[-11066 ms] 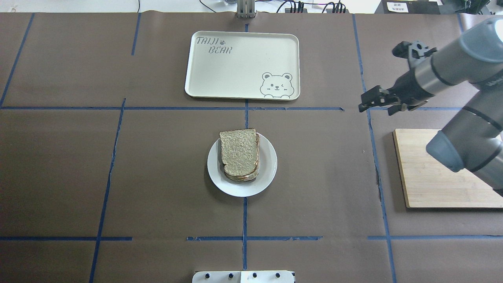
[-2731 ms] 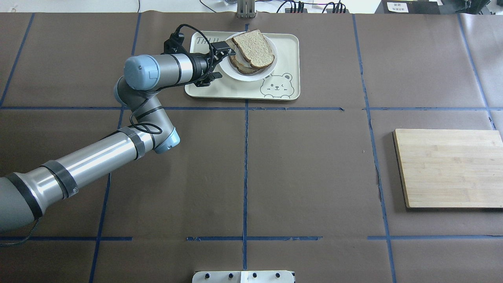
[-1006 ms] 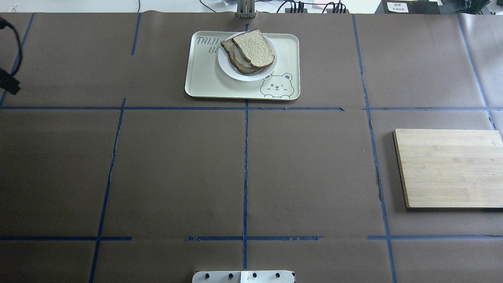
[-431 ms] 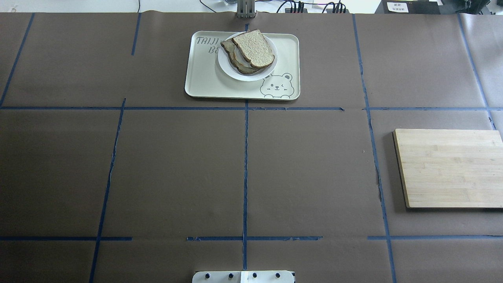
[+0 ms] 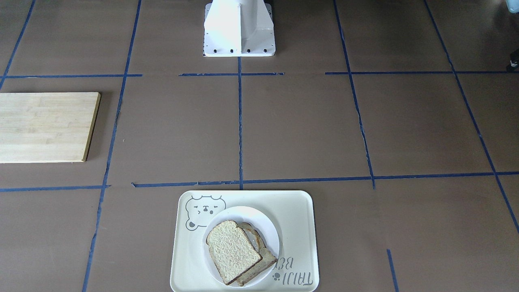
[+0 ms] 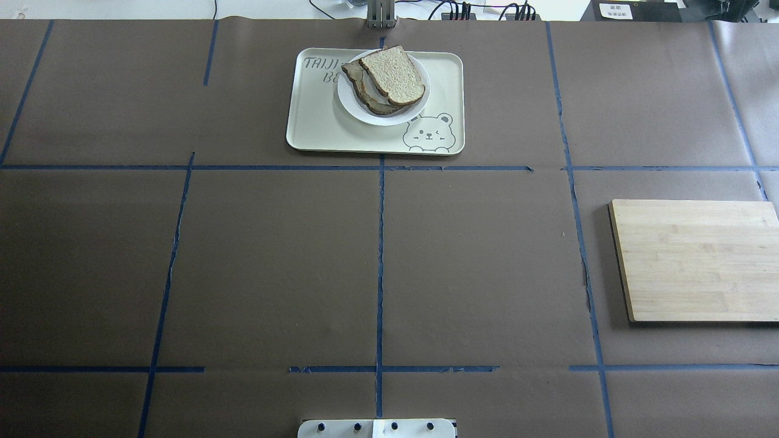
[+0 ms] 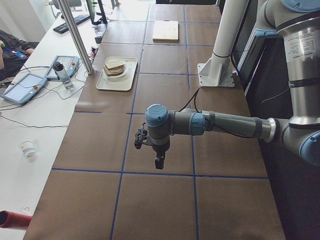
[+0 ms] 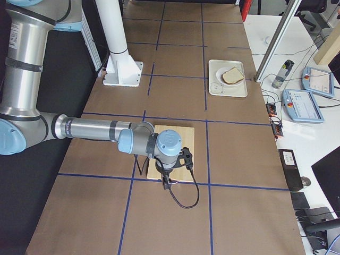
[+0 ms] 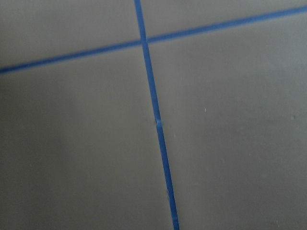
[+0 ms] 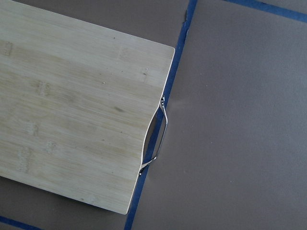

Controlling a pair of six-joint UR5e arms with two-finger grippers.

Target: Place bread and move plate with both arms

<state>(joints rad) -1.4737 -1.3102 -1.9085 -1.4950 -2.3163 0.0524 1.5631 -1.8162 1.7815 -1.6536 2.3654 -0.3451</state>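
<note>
The bread [image 6: 393, 75] lies on top of a second, mostly covered slice on the white plate [image 6: 377, 118]. The plate stands on the cream bear tray [image 6: 313, 125] at the table's far middle. They also show in the front view: bread [image 5: 233, 251], plate [image 5: 268, 231], tray [image 5: 300, 211]. Both arms are drawn back out of the overhead view. My left gripper [image 7: 158, 163] hangs over bare table, far from the tray. My right gripper [image 8: 165, 184] hangs beside the wooden board. I cannot tell whether either is open or shut. Neither wrist view shows fingers.
A bamboo cutting board [image 6: 694, 258] with a metal handle [image 10: 158, 139] lies on the robot's right side. The white robot base [image 5: 239, 28] stands at the near edge. A metal post [image 7: 77, 35], tablets and a bottle stand beyond the tray on the operators' desk.
The plate with bread went from the table's middle onto the tray, carried by my left gripper. That gripper then let go and withdrew left, out of the overhead view within the last second.
</note>
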